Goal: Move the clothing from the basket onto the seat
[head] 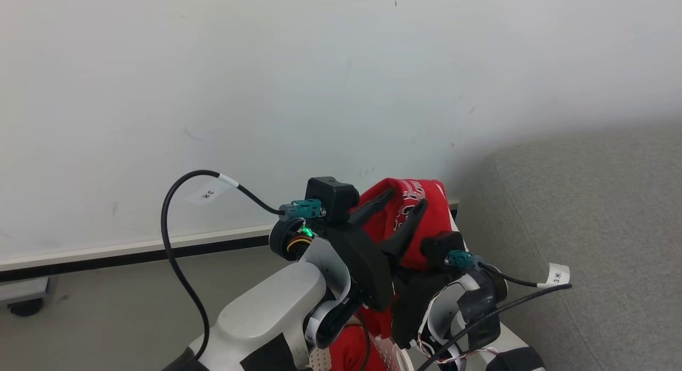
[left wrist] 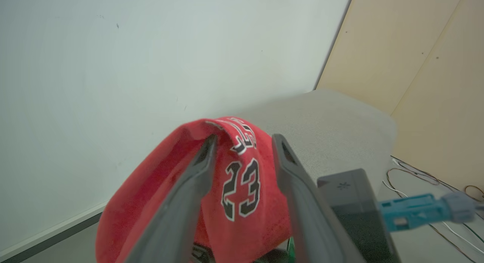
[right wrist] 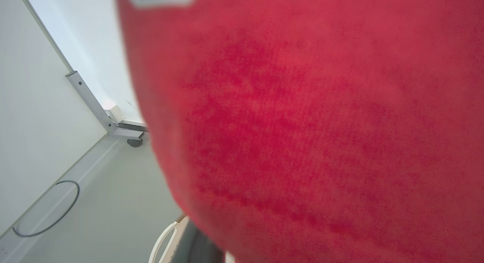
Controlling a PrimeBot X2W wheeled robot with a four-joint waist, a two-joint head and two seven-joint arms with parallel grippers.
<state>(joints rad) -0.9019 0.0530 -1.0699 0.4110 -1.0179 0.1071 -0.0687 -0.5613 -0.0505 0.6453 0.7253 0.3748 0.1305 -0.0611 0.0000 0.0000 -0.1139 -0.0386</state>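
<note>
**A:** The clothing hangs closest, a red jersey draped over the left pincer, whose fingers stand released and apart.

**B:** And the right pincer?

**A:** Clenched, but its fingers are buried under cloth, so I cannot tell whether it pinches fabric.

**B:** Below that?

**A:** More red beside what is probably the basket, a pale perforated edge.

**B:** So the jersey is up in the air?

**A:** Yes. The grey seat lies beyond, to the right, near the jersey but not bearing it.

**B:** What could go wrong?

**A:** With one pincer slack, a swing toward the seat could slide the jersey off onto the floor. Hanging fabric might also snag a cable.
</note>
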